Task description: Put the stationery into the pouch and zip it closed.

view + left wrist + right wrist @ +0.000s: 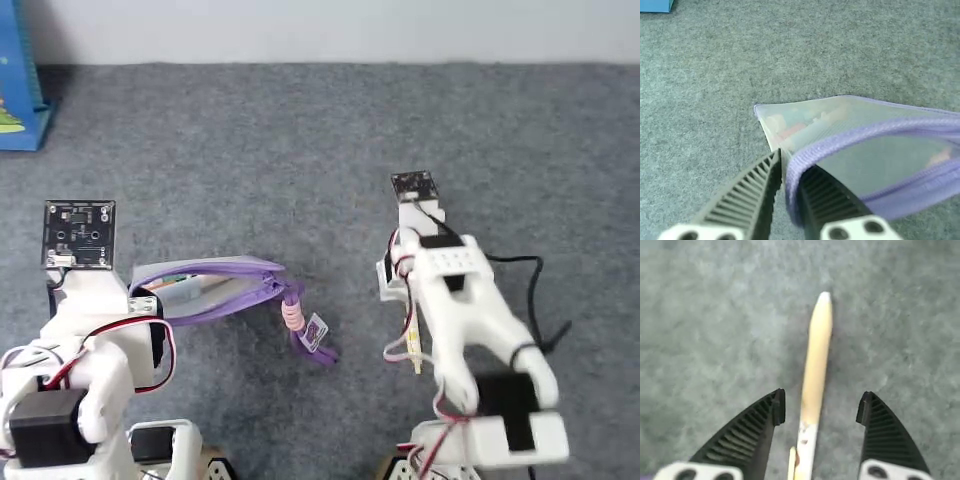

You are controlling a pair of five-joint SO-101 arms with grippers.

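Grey felt table (300, 130), two arms side by side.

Pouch (210, 285): clear with purple zip, lying by the left arm, mouth gaping. The zip pull with its charm (313, 335) trails off the end that faces the right arm. Inside, through the clear wall, a few coloured pieces of stationery (800, 122) – too blurred to name.

Left gripper (787, 166): jaws pinched narrow on the pouch's purple rim at the corner away from the pull, holding the mouth up and open.

Pen (817, 355): cream, flat on the felt beside the right arm, well apart from the pouch. The right arm is plainly the nearer one.

Right gripper (821, 396): jaws spread wide, one on each side of the pen, neither touching it. The pen's long axis runs straight out between them, away from the claw, so closing should squeeze across the shaft. Judgement: the pen is not yet picked up, and it then has to be carried sideways to the held-open mouth. The zip is still undone.
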